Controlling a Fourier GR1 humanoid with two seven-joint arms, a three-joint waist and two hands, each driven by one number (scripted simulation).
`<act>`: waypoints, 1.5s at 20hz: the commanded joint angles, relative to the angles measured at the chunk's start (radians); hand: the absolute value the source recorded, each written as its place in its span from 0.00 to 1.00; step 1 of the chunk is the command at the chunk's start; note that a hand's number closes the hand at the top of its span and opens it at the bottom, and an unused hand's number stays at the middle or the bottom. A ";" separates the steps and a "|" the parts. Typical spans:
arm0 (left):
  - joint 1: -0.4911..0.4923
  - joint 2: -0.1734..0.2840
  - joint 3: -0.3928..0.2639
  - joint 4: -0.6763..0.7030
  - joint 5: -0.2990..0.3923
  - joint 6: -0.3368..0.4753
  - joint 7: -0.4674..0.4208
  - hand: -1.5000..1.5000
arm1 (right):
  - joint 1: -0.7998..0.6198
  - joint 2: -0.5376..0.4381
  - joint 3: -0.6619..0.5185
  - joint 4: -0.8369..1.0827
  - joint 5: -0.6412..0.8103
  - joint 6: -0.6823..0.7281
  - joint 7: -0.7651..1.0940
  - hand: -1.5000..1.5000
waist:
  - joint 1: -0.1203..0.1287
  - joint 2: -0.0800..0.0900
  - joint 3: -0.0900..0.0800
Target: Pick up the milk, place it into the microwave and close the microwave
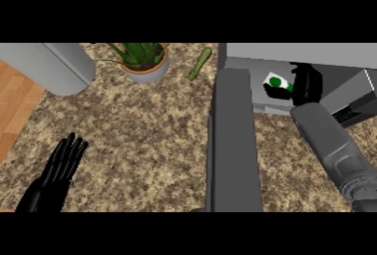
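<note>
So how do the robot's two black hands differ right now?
The left hand rests open over the speckled counter, fingers straight, holding nothing. The right hand reaches into the grey microwave, curled on the white-and-green milk carton. Both are black on grey forearms.

Your right hand [305,84] covers most of the milk [275,80] inside the microwave [346,94]; microwave's far side runs off the right edge beyond it.

Milk carton [276,82] white (green spots); counter [140,134] speckled tan.
</note>
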 commanded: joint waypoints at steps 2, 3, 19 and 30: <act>-0.021 0.004 -0.005 0.010 -0.026 0.004 -0.004 0.00 | -0.036 -0.007 0.024 0.038 0.033 -0.033 0.034 0.00 | 0.016 0.008 0.000; -0.028 0.008 0.004 0.037 -0.018 -0.007 -0.011 0.00 | -0.024 -0.020 0.027 0.041 0.035 0.007 0.023 0.00 | 0.006 0.007 0.000; -0.029 -0.051 -0.068 0.018 -0.042 0.004 -0.003 0.00 | 0.047 0.059 -0.090 -0.041 -0.086 0.260 -0.191 0.00 | -0.017 -0.008 0.002; -0.043 -0.060 -0.082 0.014 -0.067 0.001 -0.001 0.00 | 0.176 0.106 -0.197 -0.063 -0.194 0.374 -0.356 0.00 | -0.064 -0.027 -0.001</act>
